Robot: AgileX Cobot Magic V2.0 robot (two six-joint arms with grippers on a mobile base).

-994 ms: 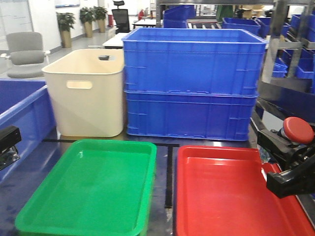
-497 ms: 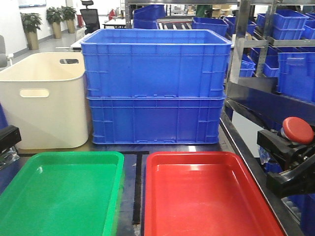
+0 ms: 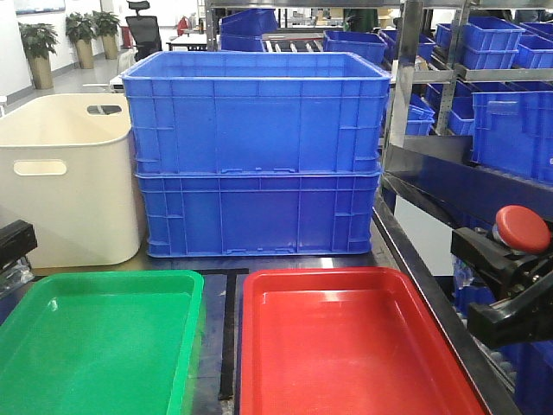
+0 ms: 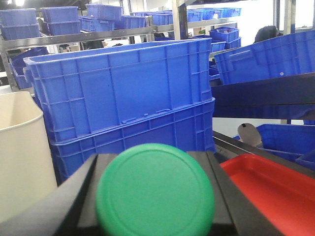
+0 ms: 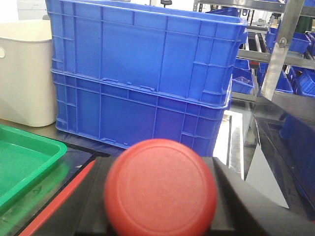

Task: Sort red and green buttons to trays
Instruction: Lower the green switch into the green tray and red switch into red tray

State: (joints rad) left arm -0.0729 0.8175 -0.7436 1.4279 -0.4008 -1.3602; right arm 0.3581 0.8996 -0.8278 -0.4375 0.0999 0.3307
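Note:
The green button (image 4: 155, 191) fills the bottom of the left wrist view, and my left gripper (image 4: 155, 196) is shut on it; its body is hidden behind the cap. In the front view only a bit of the left gripper (image 3: 13, 251) shows at the left edge, above the green tray (image 3: 52, 380). My right gripper (image 3: 510, 277) is shut on the red button (image 3: 522, 228), held just past the right rim of the red tray (image 3: 346, 363). In the right wrist view the red button (image 5: 161, 189) sits between the dark fingers (image 5: 246, 206). Both trays look empty.
Two stacked blue crates (image 3: 255, 147) stand right behind the trays, and a cream tub (image 3: 60, 173) sits to their left. A black strip (image 3: 226, 337) runs between the trays. Metal shelving with more blue bins (image 3: 510, 104) rises on the right.
The whole scene has slid left in the front view: crates, tub and both trays sit further left. Both grippers hold their buttons at the same spots in the frame.

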